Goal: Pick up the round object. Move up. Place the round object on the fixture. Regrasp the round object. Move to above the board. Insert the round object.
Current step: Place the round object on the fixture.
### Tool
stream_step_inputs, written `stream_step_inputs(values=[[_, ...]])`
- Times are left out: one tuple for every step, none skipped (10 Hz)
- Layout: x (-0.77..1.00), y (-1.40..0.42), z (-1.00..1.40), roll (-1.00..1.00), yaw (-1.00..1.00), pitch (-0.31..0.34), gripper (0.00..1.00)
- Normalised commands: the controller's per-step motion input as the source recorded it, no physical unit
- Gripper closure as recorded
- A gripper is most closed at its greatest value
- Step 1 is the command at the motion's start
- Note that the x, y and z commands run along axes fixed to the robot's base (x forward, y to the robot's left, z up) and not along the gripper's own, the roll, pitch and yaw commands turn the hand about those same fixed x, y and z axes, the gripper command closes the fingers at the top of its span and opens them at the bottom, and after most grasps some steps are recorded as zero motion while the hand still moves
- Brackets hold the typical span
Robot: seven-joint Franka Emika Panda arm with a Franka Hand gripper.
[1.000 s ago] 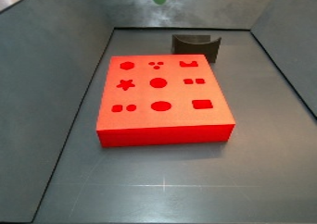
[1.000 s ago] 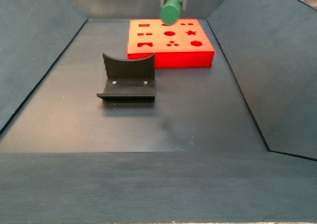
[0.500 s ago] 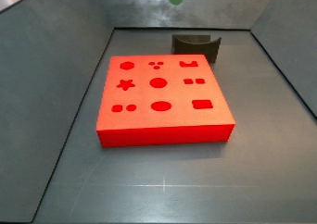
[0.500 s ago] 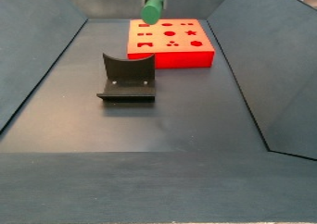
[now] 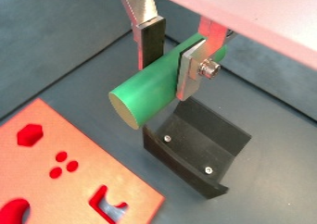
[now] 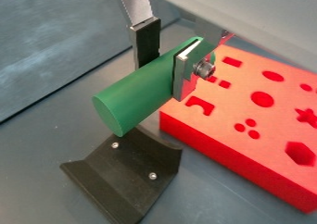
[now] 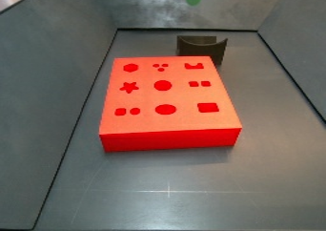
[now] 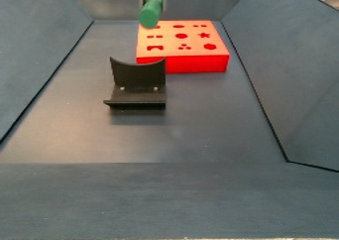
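Board (image 7: pixel 170 103): large red-orange block with shaped cut-outs, flat on the dark floor (image 8: pixel 172 135), below the gripper and off to one side; also seen in a wrist view (image 6: pixel 266 126).

Fixture (image 8: pixel 135 83): small dark bracket with a notched top, on the floor below the gripper, apart from the board; seen in both wrist views (image 5: pixel 196 155).

Gripper (image 5: pixel 173 52): raised well above the floor, fingers (image 6: pixel 191 68) closed against the round object.

Round object (image 5: pixel 151 89): green peg, clamped crosswise between the pads, one round end projecting; suspended above the fixture, touching nothing else (image 8: pixel 151 7).

Even, soft light; faint floor sheen; sharp.
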Motion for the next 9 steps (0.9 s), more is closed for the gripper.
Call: stream_step_inputs(values=[[0.57,0.24,-0.06,-1.00,0.13,0.067,1.00],[0.41,0.12,-0.01,-1.00,0.11,0.093,1.00],[0.29,0.09,0.00,-1.00,0.10,0.116,1.00],[0.14,0.07,-0.01,-1.00,0.08,0.139,1.00],[0.07,0.06,-0.01,-1.00,0.06,0.149,1.00],[0.02,0.05,0.01,-1.00,0.02,0.148,1.00],[0.04,0.04,-0.01,-0.97,-0.02,0.163,1.00],[0.06,0.04,-0.01,-0.79,-0.05,0.158,1.00],[0.07,0.04,-0.01,-0.62,-0.08,0.150,1.00]])
